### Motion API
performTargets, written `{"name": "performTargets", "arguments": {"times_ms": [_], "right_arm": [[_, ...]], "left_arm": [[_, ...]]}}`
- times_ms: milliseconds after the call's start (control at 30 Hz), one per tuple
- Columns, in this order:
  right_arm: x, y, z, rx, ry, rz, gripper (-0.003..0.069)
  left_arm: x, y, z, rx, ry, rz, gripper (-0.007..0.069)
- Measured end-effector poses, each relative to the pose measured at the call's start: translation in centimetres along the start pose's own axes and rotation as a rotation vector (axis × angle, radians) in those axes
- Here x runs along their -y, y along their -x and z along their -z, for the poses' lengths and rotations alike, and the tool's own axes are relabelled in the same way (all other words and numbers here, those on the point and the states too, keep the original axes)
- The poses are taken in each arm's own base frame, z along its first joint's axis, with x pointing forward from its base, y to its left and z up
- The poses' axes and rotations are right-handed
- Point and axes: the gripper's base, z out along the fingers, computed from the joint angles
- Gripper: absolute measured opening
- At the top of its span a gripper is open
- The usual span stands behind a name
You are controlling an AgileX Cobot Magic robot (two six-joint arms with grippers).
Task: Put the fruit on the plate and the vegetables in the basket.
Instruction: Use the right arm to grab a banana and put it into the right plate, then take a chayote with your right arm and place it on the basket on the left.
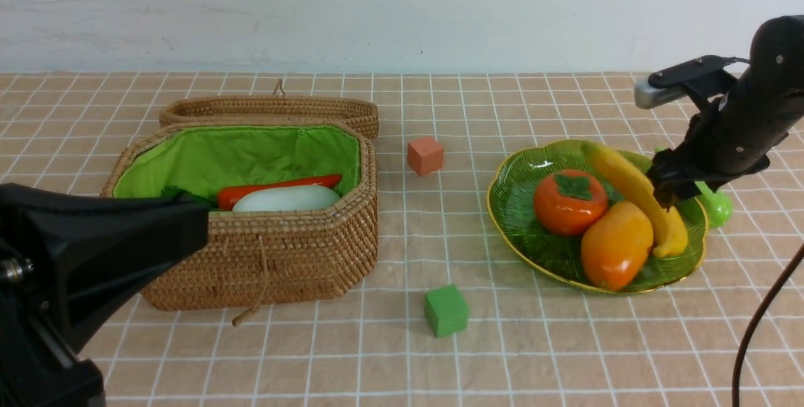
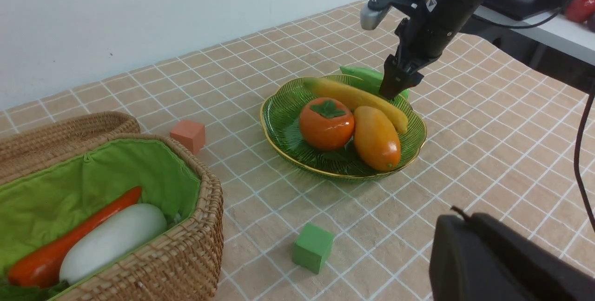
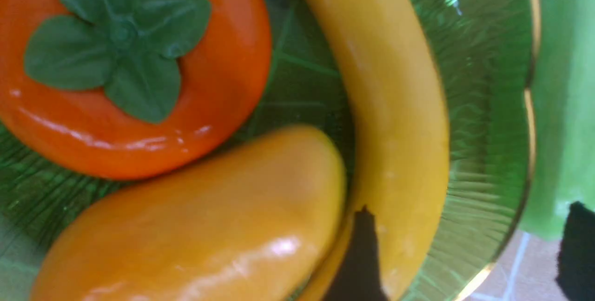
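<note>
**A:** Where is the fruit?

**B:** All 3 pieces lie on the plate [image 1: 521,187]. The persimmon [image 1: 570,201] sits toward the left, with the mango [image 1: 617,245] close against it at the near edge. The banana [image 1: 628,184] curves along the right side, touching the mango.

**A:** And the right gripper?

**B:** The right gripper [image 1: 667,196] hangs just over the banana with its jaws released, grasping nothing. In the right wrist view its 2 fingers [image 3: 360,264] stand wider than the banana. 1 is over the seam between mango and banana, the other out past the plate's rim.

**A:** The vegetables?

**B:** 2 show clearly in the basket [image 1: 282,256]: the carrot [image 1: 279,186] and, in front of it, the radish [image 1: 286,198], both against the green lining. The lid [image 1: 270,108] lies folded back behind. The cucumber [image 1: 716,206] is out on the table [image 1: 402,363], just beside the plate's far right rim.

**A:** The left gripper?

**B:** The left gripper [image 2: 465,245] is clenched on nothing, at the near left.

**A:** Anything else?

**B:** A pink cube [image 1: 425,155] and a green cube [image 1: 446,310] sit on the table between basket and plate, the pink farther back.
</note>
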Motion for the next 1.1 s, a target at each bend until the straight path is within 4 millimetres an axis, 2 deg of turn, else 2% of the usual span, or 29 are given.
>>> {"name": "performTargets", "arguments": {"times_ms": [33, 100, 167, 200, 267, 333, 400, 467, 567, 633, 733, 967, 1100], "right_arm": [[0.1, 0.3, 0.9, 0.003, -0.001, -0.003, 0.062], [0.3, 0.6, 1.9, 0.015, -0.016, -0.033, 0.0634], [0.8, 0.9, 2.8, 0.034, -0.035, -0.069, 0.0628], [1.7, 1.2, 3.3, 0.058, -0.059, -0.134, 0.0601], [2.4, 1.3, 3.3, 0.079, -0.074, -0.17, 0.058], [4.2, 1.4, 2.2, 0.102, -0.093, -0.247, 0.0533], [5.1, 1.4, 1.2, 0.105, -0.092, -0.276, 0.0524], [6.5, 1.4, -1.3, 0.089, -0.071, -0.335, 0.0515], [7.6, 1.3, -3.8, 0.075, -0.032, -0.4, 0.0513], [7.9, 1.3, -4.8, 0.07, -0.012, -0.422, 0.0513], [7.9, 1.3, -5.7, 0.071, 0.035, -0.455, 0.0513], [7.9, 1.7, -5.7, 0.105, 0.05, -0.47, 0.0513], [8.1, 1.5, -7.0, 0.101, 0.026, -0.458, 0.0513]], "left_arm": [[0.0, 0.0, 0.0, 0.0, 0.0, -0.001, -0.0006], [0.0, 0.0, 0.0, 0.0, 0.0, -0.001, -0.0003], [0.0, 0.0, 0.0, 0.0, 0.0, -0.001, -0.0002], [0.0, 0.0, 0.0, 0.001, 0.0, -0.001, -0.0002], [0.0, 0.0, 0.0, 0.001, 0.0, -0.001, -0.0002], [0.0, 0.0, 0.0, 0.001, 0.0, -0.001, -0.0002], [0.0, 0.0, 0.0, 0.001, 0.0, -0.001, -0.0002], [0.0, 0.0, 0.0, 0.001, 0.0, -0.001, -0.0001], [0.0, 0.0, 0.0, -0.001, 0.001, -0.001, 0.0001], [0.0, 0.0, 0.0, -0.001, 0.001, -0.001, 0.0001], [0.0, 0.0, 0.0, -0.003, 0.001, -0.001, 0.0002], [0.0, 0.0, 0.0, -0.003, -0.001, 0.006, 0.0004], [0.0, 0.0, 0.0, -0.003, -0.001, 0.006, 0.0004]]}}
